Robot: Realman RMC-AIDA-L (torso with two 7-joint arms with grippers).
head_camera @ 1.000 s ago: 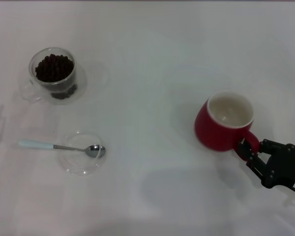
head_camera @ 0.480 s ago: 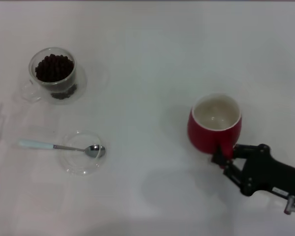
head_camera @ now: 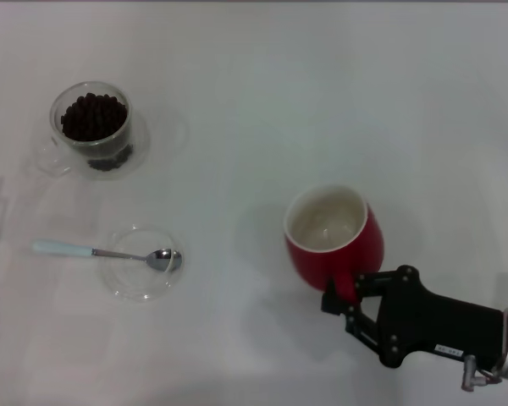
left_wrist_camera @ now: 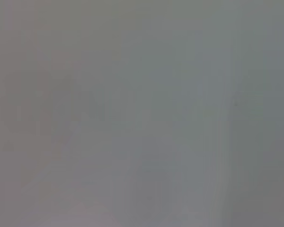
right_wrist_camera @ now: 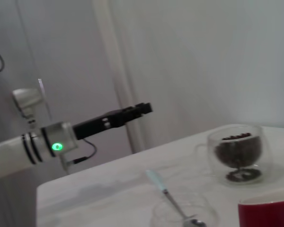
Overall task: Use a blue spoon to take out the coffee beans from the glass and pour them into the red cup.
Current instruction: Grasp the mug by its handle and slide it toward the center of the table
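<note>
The red cup [head_camera: 334, 237], cream-white inside and with nothing in it, is held just above the table, right of centre; its rim shows in the right wrist view [right_wrist_camera: 267, 213]. My right gripper [head_camera: 343, 298] is shut on its handle, on the side nearest me. The glass [head_camera: 93, 127] with coffee beans [head_camera: 93, 117] stands far left; it also shows in the right wrist view [right_wrist_camera: 236, 153]. The blue spoon [head_camera: 102, 252] lies with its bowl in a shallow clear dish [head_camera: 142, 262]. My left gripper [right_wrist_camera: 141, 109] hangs in the air beyond the table's left edge.
The white table [head_camera: 262, 101] carries only the glass, spoon and dish. A few loose beans lie between the glass's double walls at its base [head_camera: 110, 161]. The left wrist view shows only flat grey.
My right gripper has lifted the red cup and carried it leftward and nearer to me, turning it so the handle points at me. The glass, spoon and dish have not moved.
</note>
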